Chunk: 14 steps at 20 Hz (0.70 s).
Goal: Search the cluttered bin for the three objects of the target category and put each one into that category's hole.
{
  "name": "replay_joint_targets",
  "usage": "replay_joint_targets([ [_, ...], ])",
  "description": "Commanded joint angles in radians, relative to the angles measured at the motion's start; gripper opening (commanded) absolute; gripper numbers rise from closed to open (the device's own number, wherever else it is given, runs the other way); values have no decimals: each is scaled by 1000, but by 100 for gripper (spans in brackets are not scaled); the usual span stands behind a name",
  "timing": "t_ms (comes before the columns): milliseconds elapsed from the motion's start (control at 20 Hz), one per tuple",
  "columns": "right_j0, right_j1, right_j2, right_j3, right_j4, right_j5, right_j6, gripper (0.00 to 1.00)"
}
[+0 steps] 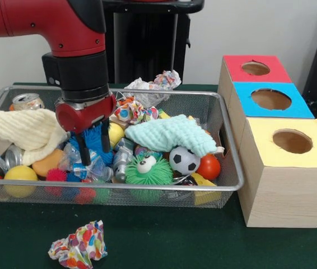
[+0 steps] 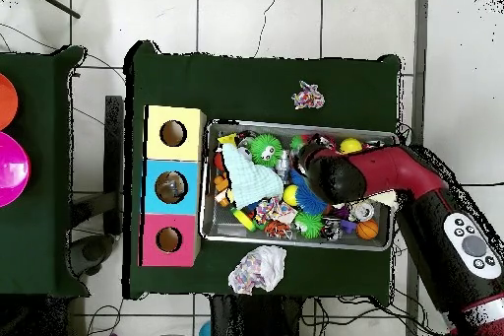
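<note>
My gripper (image 1: 96, 156) reaches down into the left half of the wire mesh bin (image 1: 225, 140), open, its two dark fingers (image 1: 83, 148) straddling a clear plastic bottle (image 1: 94, 139) without closing on it. Around it lie a yellow ball (image 1: 115, 133), a green spiky ball with an eye (image 1: 148, 170), a soccer ball (image 1: 183, 160), a red ball (image 1: 209, 166) and crumpled coloured paper (image 1: 131, 110). In the overhead view the arm's wrist (image 2: 333, 176) covers the gripper. The wooden box at the right has a red hole (image 1: 255, 68), a blue hole (image 1: 271, 99) and a yellow hole (image 1: 292, 141).
A cream cloth (image 1: 27, 129) drapes over the bin's left side and a mint cloth (image 1: 169, 134) covers its middle. Cans (image 1: 27, 101) sit at the far left. One crumpled paper wad (image 1: 78, 246) lies on the green table in front of the bin, another (image 1: 154, 83) behind it.
</note>
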State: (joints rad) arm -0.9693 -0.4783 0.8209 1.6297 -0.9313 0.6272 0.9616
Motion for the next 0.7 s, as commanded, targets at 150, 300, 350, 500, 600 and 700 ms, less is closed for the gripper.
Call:
replay_joint_targets([
  [150, -27, 42, -1, 46, -54, -14, -224, 100],
  [300, -26, 48, -2, 42, -65, -18, -225, 100],
  [350, -27, 50, -3, 41, -66, -22, -220, 100],
  [500, -33, 60, -5, 40, -71, -26, -220, 100],
  [600, -29, 63, -9, 37, -81, -33, -217, 100],
  [700, -25, 60, -10, 37, -85, -34, -214, 100],
])
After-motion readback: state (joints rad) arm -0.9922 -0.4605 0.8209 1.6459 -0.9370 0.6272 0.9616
